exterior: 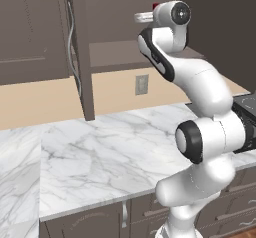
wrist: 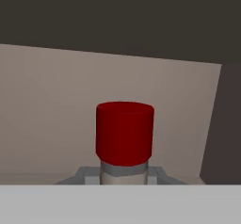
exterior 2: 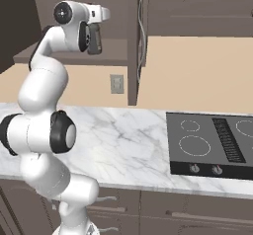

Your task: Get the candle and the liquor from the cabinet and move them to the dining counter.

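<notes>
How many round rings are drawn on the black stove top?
3. On the stove top, a small ring sits at the back left, a bigger ring in front of it, and a third ring is cut by the picture's edge; more may be hidden.

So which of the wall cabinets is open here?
The cabinet the arm reaches into: its door stands swung out, edge-on, exposing the shelf. The neighbouring cabinet beyond that door is shut, its panelled front flat.

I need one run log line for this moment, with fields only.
phase: grasp in cabinet | jaws: shut on liquor neck, below red cap | arm: raised to open shelf | worktop: below
</notes>
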You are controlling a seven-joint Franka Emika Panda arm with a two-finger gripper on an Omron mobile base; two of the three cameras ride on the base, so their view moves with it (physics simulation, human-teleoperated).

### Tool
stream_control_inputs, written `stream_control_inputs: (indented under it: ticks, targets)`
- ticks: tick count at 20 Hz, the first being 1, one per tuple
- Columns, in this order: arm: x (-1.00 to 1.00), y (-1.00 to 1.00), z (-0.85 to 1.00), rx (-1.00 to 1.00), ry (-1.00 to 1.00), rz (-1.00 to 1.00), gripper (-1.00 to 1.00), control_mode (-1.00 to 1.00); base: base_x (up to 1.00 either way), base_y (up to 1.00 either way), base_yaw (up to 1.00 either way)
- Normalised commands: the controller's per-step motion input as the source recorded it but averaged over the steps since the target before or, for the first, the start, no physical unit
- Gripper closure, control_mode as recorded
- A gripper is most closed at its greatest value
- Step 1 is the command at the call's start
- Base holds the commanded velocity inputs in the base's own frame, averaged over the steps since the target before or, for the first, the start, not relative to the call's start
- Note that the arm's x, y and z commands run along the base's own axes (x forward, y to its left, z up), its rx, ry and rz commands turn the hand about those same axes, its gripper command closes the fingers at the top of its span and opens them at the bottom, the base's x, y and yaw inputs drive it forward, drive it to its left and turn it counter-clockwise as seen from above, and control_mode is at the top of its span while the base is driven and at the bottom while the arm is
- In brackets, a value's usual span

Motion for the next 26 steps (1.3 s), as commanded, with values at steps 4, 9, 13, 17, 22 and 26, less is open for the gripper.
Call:
stream_control_inputs:
  ticks: [4, 9, 13, 17, 22, 26]
  targets:
    - [-0.81, 0.00, -0.23, 0.00, -0.07, 0.00, 1.00, -1.00, 0.00, 0.00, 0.00]
    - [-1.00, 0.00, -0.05, 0.00, -0.12, 0.00, 1.00, -1.00, 0.00, 0.00, 0.00]
    - [-1.00, 0.00, 0.02, 0.01, -0.05, 0.00, 1.00, -1.00, 0.00, 0.00, 0.00]
    - [-1.00, -0.09, 0.30, 0.04, 0.03, 0.01, 1.00, -1.00, 0.00, 0.00, 0.00]
    - [-1.00, 0.00, 0.12, 0.00, 0.10, 0.03, 1.00, -1.00, 0.00, 0.00, 0.00]
    - [-1.00, 0.00, -0.08, 0.00, 0.15, 0.06, 1.00, -1.00, 0.00, 0.00, 0.00]
